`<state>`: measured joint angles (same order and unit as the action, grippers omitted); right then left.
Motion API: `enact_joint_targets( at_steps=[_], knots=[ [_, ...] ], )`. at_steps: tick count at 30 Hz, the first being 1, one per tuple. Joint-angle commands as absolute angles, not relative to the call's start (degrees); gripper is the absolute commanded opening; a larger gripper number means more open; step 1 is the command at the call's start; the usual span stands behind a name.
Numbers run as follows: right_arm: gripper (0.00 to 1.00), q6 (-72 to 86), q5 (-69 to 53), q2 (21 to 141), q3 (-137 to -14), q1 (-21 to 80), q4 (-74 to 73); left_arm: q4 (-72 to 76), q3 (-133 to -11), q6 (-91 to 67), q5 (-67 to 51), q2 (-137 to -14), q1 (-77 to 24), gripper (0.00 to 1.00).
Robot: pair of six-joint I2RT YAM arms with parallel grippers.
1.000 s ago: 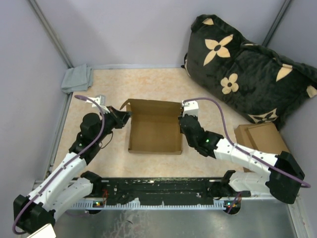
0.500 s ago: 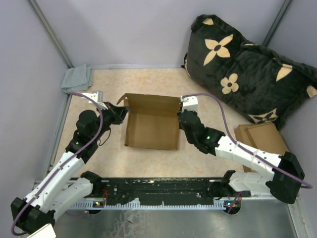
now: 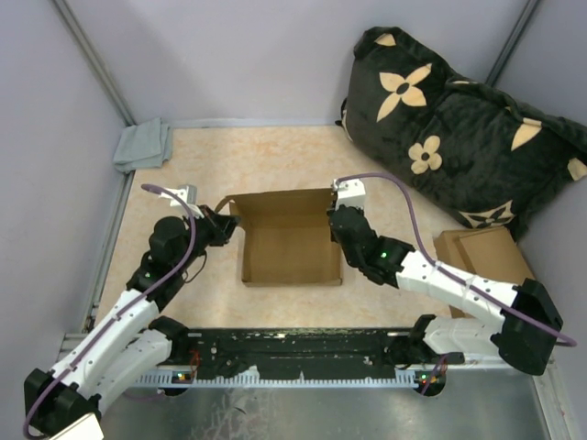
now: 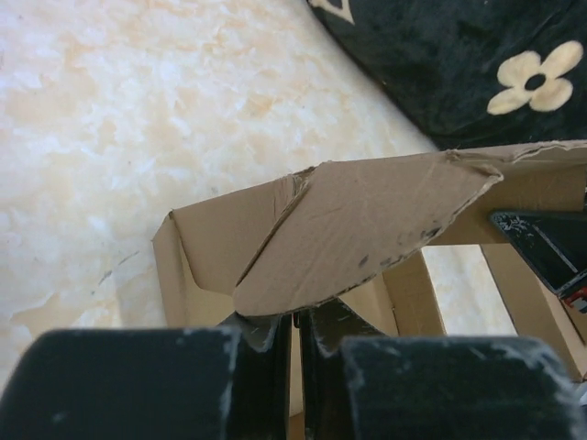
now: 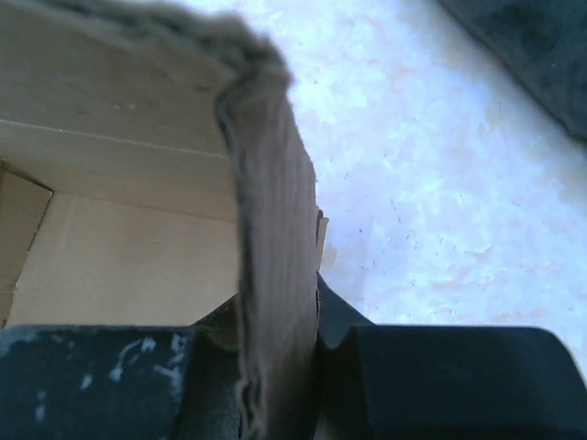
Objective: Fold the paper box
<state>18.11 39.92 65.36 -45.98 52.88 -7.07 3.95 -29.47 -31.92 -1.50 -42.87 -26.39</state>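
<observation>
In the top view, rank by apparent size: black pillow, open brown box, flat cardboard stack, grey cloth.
1. pillow
2. box
3. cardboard stack, partly hidden under the right arm, so its place behind the box is unsure
4. cloth

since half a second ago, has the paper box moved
Yes. The paper box has slid nearer the black base rail and slightly right, away from the grey cloth.

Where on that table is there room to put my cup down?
Bare tabletop lies behind the paper box, between the grey cloth and the black cushion, and in front of it, before the black rail. Crowded: both box sides, where the left tool and right tool pinch its walls.
</observation>
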Motion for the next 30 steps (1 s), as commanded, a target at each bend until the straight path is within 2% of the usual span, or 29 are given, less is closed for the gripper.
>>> enact_joint_targets(
  at_steps=[1,3,5,9,11,13,18,23,30],
  knots=[
    [0.12,23.66,34.86,65.63,-44.86,54.09,-5.57,2.56,-27.73,-32.41,-3.43,-39.77,-27.16,0.08],
    [0.13,26.54,32.98,64.67,-43.09,54.05,-7.71,-1.00,-27.91,-32.18,-3.38,-38.53,-27.16,0.09],
    [0.19,28.88,30.44,62.57,-39.88,54.07,-9.45,-5.03,-28.29,-32.17,-3.08,-37.21,-27.20,0.15],
    [0.43,32.25,24.69,55.64,-34.62,54.07,-13.31,-13.87,-29.44,-32.08,-1.66,-33.69,-27.16,0.37],
    [0.50,33.55,22.46,51.60,-32.52,54.05,-15.25,-18.07,-30.46,-32.54,-0.25,-31.93,-27.16,0.45],
    [0.58,35.32,20.82,46.88,-30.88,54.11,-17.67,-23.55,-31.79,-34.32,1.76,-30.25,-27.16,0.49],
    [0.59,39.29,23.11,39.09,-29.42,54.06,-25.06,-33.69,-35.36,-38.96,3.97,-27.27,-27.16,0.51],
    [0.56,44.47,30.57,34.50,-31.40,54.10,-35.27,-39.26,-37.19,-41.90,7.56,-21.95,-27.16,0.49],
    [0.54,44.92,41.03,32.25,-35.85,54.10,-40.11,-35.52,-38.25,-39.60,15.00,-18.57,-27.16,0.48]
  ],
)
